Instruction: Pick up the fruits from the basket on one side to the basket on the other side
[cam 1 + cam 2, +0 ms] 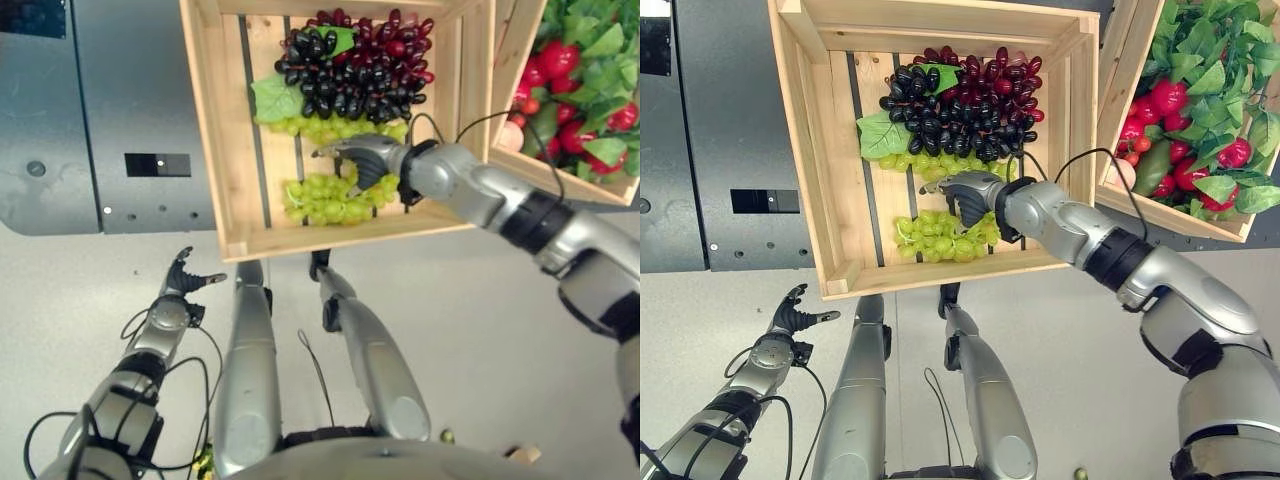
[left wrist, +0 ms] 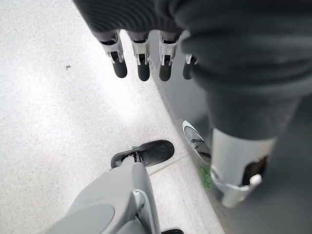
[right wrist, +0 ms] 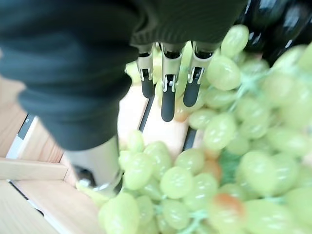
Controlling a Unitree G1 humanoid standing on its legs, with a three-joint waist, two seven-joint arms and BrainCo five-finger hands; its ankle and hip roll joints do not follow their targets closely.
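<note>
right hand [image 1: 965, 190] fingers spread, empty, lowered at near green grape bunch [image 1: 940, 236]; left hand [image 1: 186, 278] far off.

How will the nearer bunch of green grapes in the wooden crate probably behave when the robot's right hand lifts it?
The green grapes form a loose cluster, so it will probably sag and swing. The round, smooth berries may slip between the fingers of the right hand lowered open at the bunch. The crate has walls, so strays shouldn't roll far.
</note>
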